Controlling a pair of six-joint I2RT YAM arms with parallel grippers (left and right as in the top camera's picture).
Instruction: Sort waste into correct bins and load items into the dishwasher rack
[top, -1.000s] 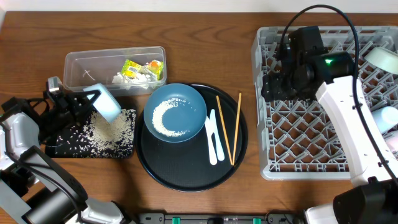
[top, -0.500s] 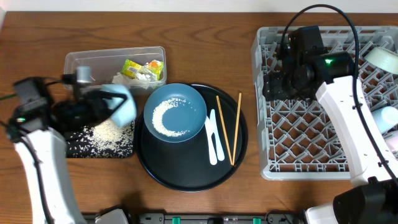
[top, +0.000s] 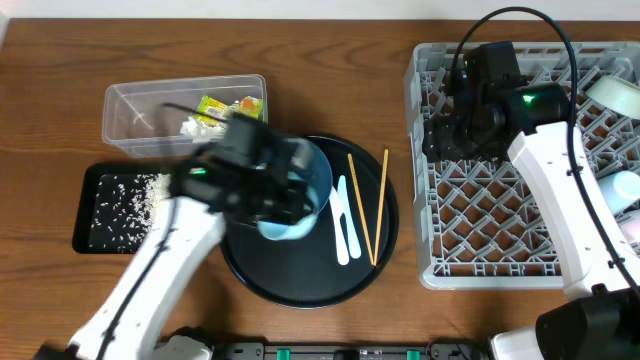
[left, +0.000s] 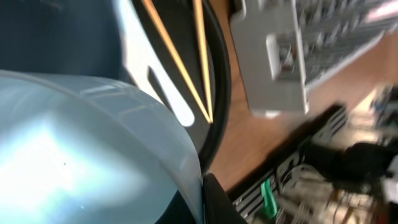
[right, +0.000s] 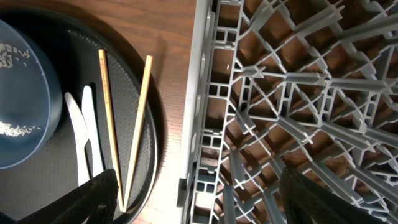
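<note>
My left gripper (top: 282, 205) is shut on a pale teal cup (top: 285, 222) and holds it, blurred with motion, over the dark-blue bowl (top: 320, 172) on the round black tray. In the left wrist view the cup (left: 74, 143) fills the lower left, with one finger (left: 208, 200) against its wall. Loose rice lies in the shallow black rectangular tray (top: 95, 225). The clear tub (top: 135, 110) holds yellow-green wrappers (top: 215, 108) and a white tissue (top: 195, 126). My right gripper (top: 452, 135) (right: 208, 208) is open and empty over the left edge of the grey rack (top: 500, 200).
Two white knives (top: 345, 222) and wooden chopsticks (top: 367, 205) lie on the round black tray (top: 300, 285), right of the bowl. Pale cups (top: 615, 95) stand in the rack's right side. A strip of wooden table separates the tray from the rack.
My left arm has swung right, from above the black rectangular tray to above the dark-blue bowl, carrying the teal cup. The right arm has not moved.
</note>
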